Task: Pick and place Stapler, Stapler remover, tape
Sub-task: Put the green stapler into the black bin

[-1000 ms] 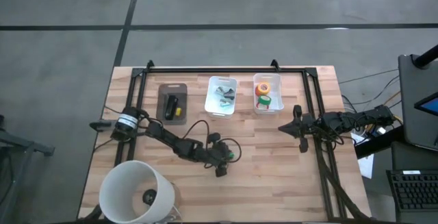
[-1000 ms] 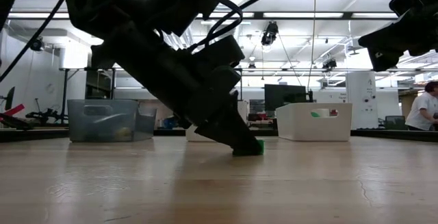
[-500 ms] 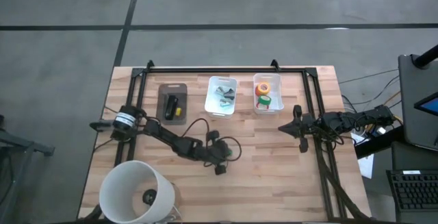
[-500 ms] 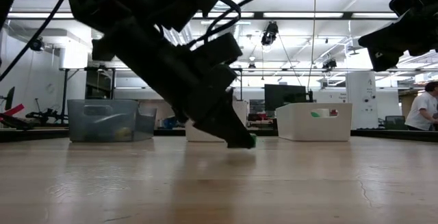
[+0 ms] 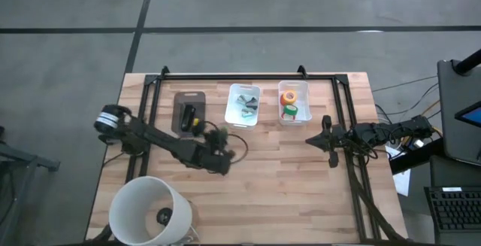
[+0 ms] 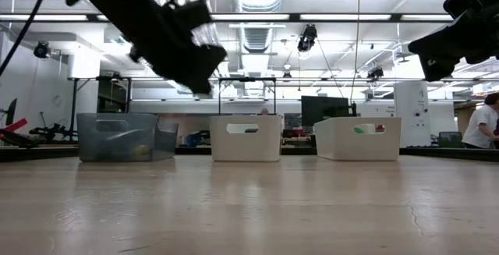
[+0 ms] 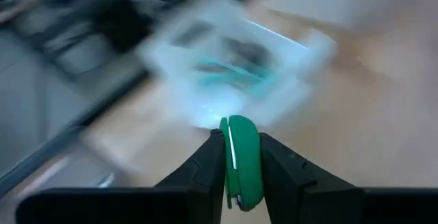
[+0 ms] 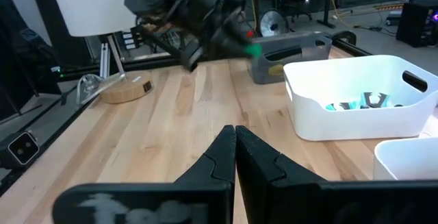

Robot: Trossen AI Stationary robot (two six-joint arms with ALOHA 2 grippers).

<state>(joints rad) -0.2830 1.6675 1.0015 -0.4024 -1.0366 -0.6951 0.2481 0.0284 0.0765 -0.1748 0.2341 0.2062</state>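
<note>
Two end effectors show: the left end effector (image 7: 239, 166) hangs above the counter (image 5: 301, 193), clamped on a small green piece (image 7: 241, 161); the right end effector (image 8: 235, 145) is pressed together beside the bins.

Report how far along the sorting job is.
Done so far, it seems: the stapler lies in the grey tray, and the tape rolls sit in the right bin. In hand: the left gripper is shut on a small green piece above the table. Left: dropping it, probably into the grey tray. The right gripper waits, shut.
</note>
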